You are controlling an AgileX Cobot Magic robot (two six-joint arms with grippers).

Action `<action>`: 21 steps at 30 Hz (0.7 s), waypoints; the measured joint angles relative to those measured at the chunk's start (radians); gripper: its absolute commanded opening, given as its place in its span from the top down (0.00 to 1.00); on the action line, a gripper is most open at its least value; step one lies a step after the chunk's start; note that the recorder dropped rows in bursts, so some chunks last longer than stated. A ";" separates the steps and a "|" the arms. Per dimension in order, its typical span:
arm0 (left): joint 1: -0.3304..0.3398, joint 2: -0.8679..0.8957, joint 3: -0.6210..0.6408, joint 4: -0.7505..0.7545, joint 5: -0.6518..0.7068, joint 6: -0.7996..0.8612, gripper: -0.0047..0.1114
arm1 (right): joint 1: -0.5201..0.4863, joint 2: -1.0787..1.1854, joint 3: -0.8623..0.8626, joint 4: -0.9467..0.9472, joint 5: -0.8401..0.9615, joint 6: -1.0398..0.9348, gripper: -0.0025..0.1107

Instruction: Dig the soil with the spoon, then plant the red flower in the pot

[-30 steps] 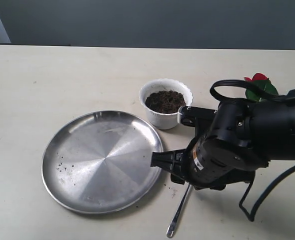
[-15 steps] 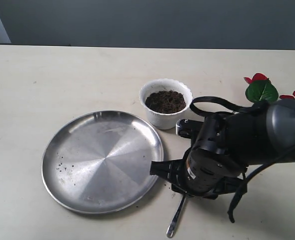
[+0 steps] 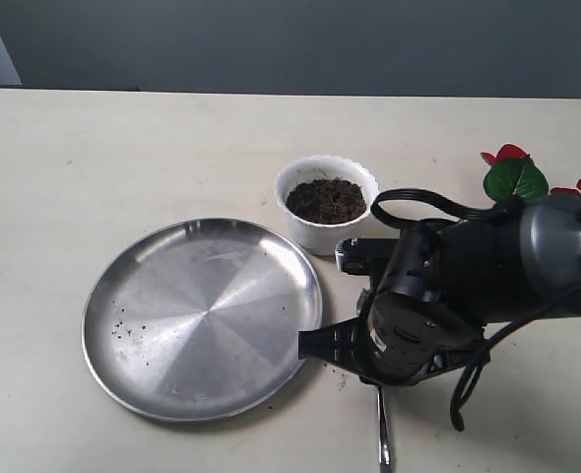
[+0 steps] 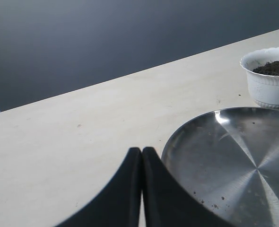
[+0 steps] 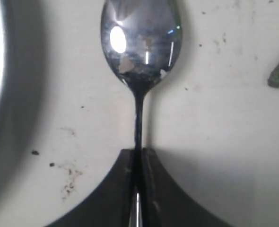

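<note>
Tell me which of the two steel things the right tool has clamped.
The spoon: the right tool is shut on its slim handle beside the plate. The big round steel plate lies flat on the table, ungripped.

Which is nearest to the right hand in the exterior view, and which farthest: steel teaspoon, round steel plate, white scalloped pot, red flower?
1. Shiny steel teaspoon: held in the right hand, handle toward the near edge.
2. Large round steel plate: rim just left of it.
3. White scalloped pot: behind it.
4. Red flower: far right.

A round steel plate (image 3: 197, 315), flecked with dark crumbs, lies on a beige table (image 3: 123, 158).
</note>
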 measured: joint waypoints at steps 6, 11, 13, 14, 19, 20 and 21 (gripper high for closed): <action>0.000 0.000 0.000 0.000 0.000 0.000 0.96 | 0.002 -0.074 0.009 -0.021 0.004 -0.081 0.98; 0.000 0.000 0.000 0.000 0.000 0.000 0.96 | 0.002 -0.221 0.009 -0.079 0.050 -0.117 0.98; 0.000 0.000 0.000 0.000 0.000 0.000 0.96 | 0.002 -0.274 0.009 -0.094 0.079 -0.145 0.98; 0.000 0.000 0.000 0.000 0.000 0.000 0.96 | 0.002 -0.304 0.009 -0.094 0.093 -0.166 0.98; 0.000 0.000 0.000 0.000 0.000 0.000 0.96 | 0.002 -0.434 0.009 -0.139 0.129 -0.289 0.98; 0.000 0.000 0.000 0.000 0.000 0.000 0.96 | 0.002 -0.460 0.009 -0.177 0.129 -0.310 0.98; 0.000 0.000 0.000 0.000 0.000 0.000 0.96 | 0.002 -0.484 0.009 -0.230 0.127 -0.324 0.98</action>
